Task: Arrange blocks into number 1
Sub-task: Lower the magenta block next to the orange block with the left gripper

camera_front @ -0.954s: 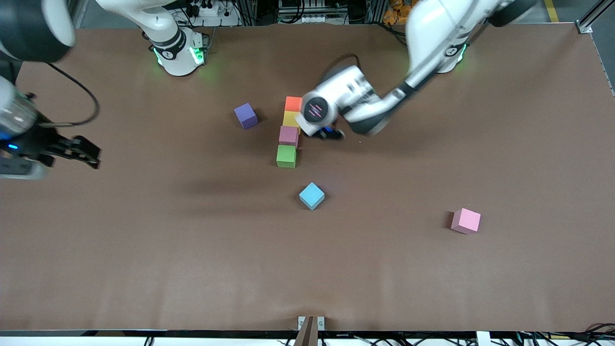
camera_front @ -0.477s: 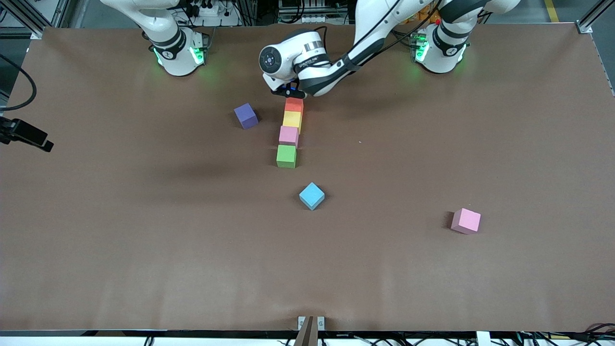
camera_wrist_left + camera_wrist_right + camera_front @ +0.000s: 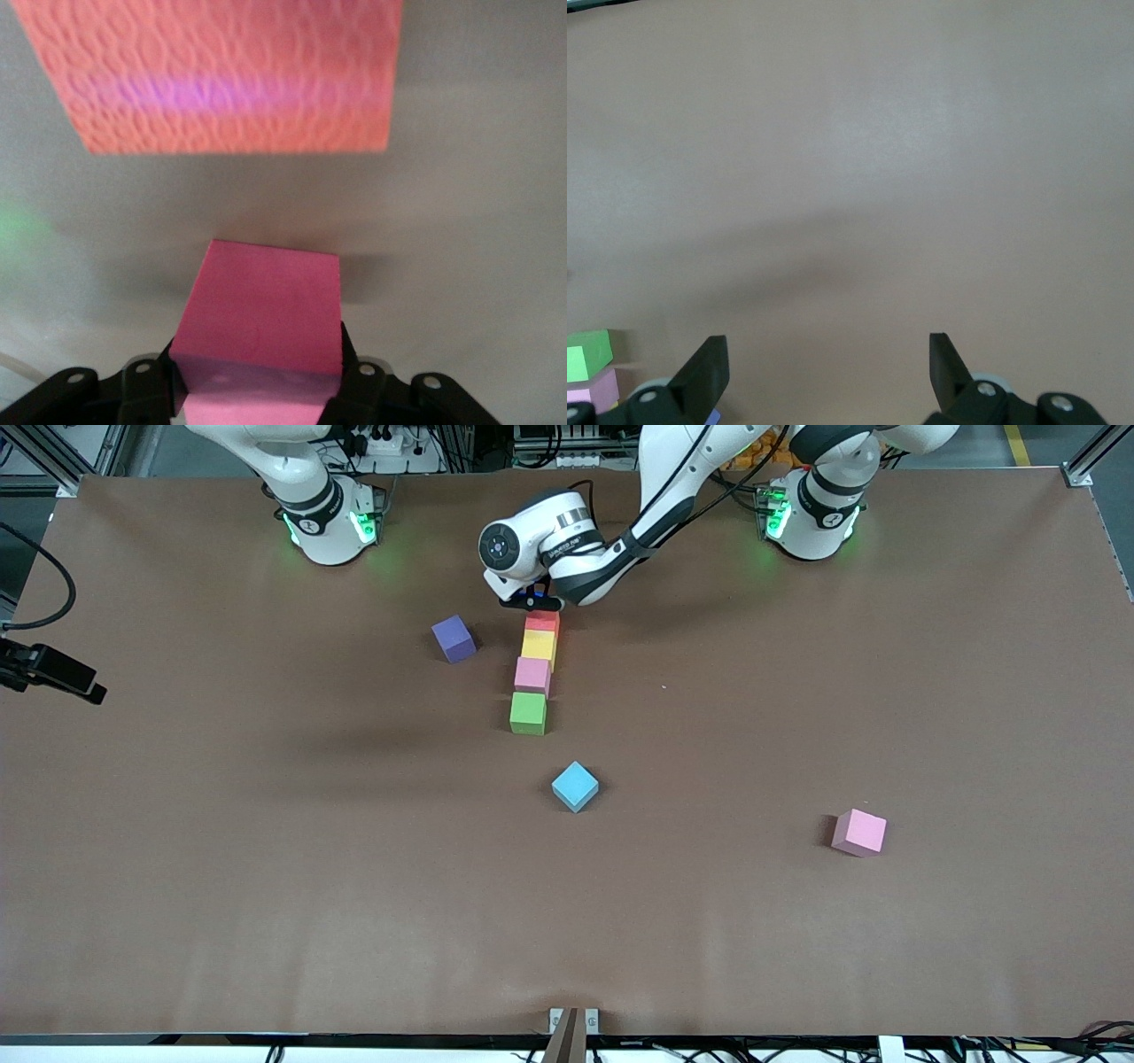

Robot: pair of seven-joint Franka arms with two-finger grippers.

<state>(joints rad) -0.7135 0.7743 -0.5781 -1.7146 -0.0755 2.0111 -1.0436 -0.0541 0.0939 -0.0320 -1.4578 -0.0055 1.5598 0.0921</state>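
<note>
My left gripper (image 3: 532,600) (image 3: 261,376) is shut on a pink block (image 3: 261,310) (image 3: 543,615), low over the table just at the orange block (image 3: 230,71) (image 3: 541,625). The orange block heads a column with the yellow (image 3: 539,644), pink (image 3: 532,675) and green (image 3: 528,713) blocks. The purple block (image 3: 454,638) lies beside the column toward the right arm's end. The blue block (image 3: 575,786) and a third pink block (image 3: 858,833) lie nearer the front camera. My right gripper (image 3: 75,682) (image 3: 828,354) waits open and empty at the right arm's end of the table.
Brown table surface (image 3: 797,691) spreads wide around the blocks. The arm bases (image 3: 328,522) stand along the table's edge farthest from the front camera. A small bracket (image 3: 573,1020) sits at the edge nearest the front camera.
My left gripper swung with the pink block from beside the yellow and pink blocks to the orange end of the column, then dipped slightly. The right gripper drew back toward the table's edge.
</note>
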